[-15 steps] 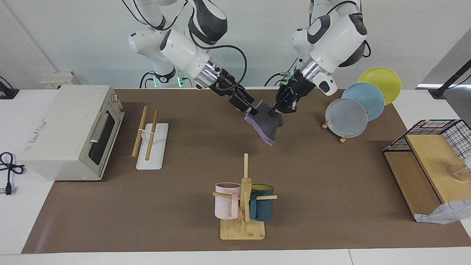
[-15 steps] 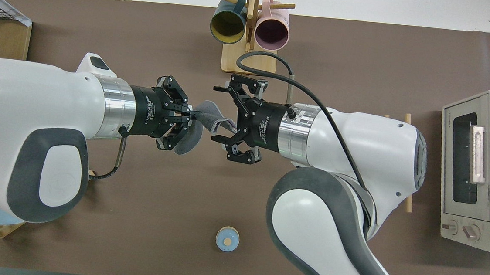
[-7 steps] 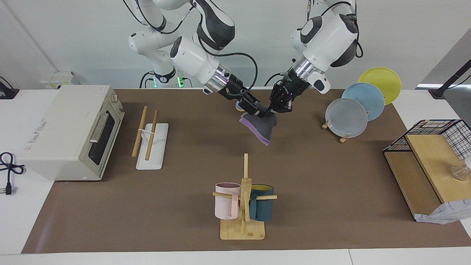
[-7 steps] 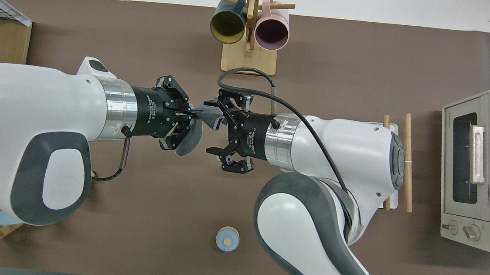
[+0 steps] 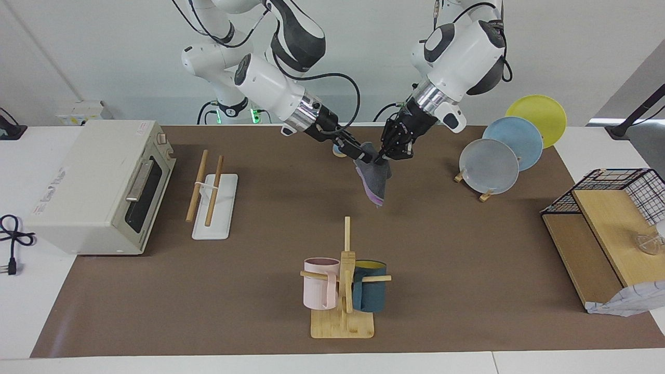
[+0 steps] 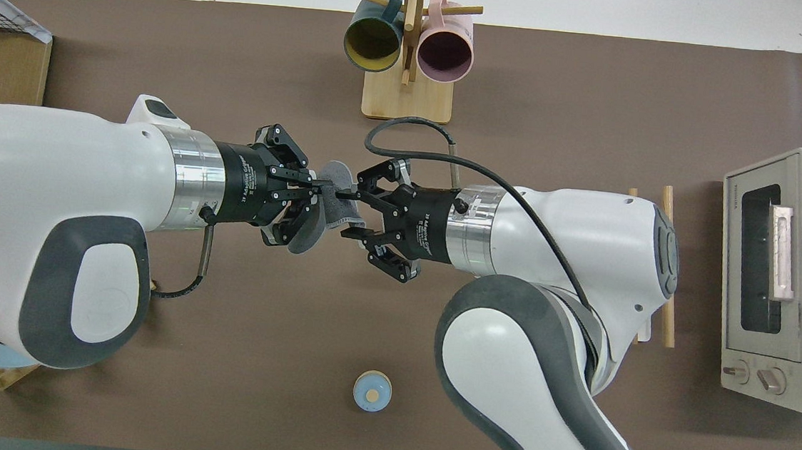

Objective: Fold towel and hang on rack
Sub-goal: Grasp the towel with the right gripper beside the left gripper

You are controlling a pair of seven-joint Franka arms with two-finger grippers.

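The towel (image 5: pixel 375 179), dark grey with a purple edge, hangs in the air over the mat near the robots; it also shows in the overhead view (image 6: pixel 331 205). My left gripper (image 5: pixel 387 153) is shut on its top corner and shows in the overhead view (image 6: pixel 314 191). My right gripper (image 5: pixel 363 153) is open at the towel's upper edge, its jaws on either side of the cloth (image 6: pixel 346 215). The rack (image 5: pixel 213 205), two wooden rods on a white base, lies toward the right arm's end, beside the toaster oven. In the overhead view both of its rods (image 6: pixel 666 267) show in part past my right arm.
A toaster oven (image 5: pixel 98 182) stands at the right arm's end. A bamboo mug tree (image 5: pixel 345 291) with a pink and a dark teal mug stands farther from the robots. A plate stand (image 5: pixel 499 156) and a wooden crate with a wire basket (image 5: pixel 597 244) are toward the left arm's end. A small blue-lidded jar (image 6: pixel 372 391) stands near the robots.
My right gripper has turned and drawn its jaws closer together around the towel's upper edge. The towel now hangs narrower and more upright. My left gripper has kept its hold.
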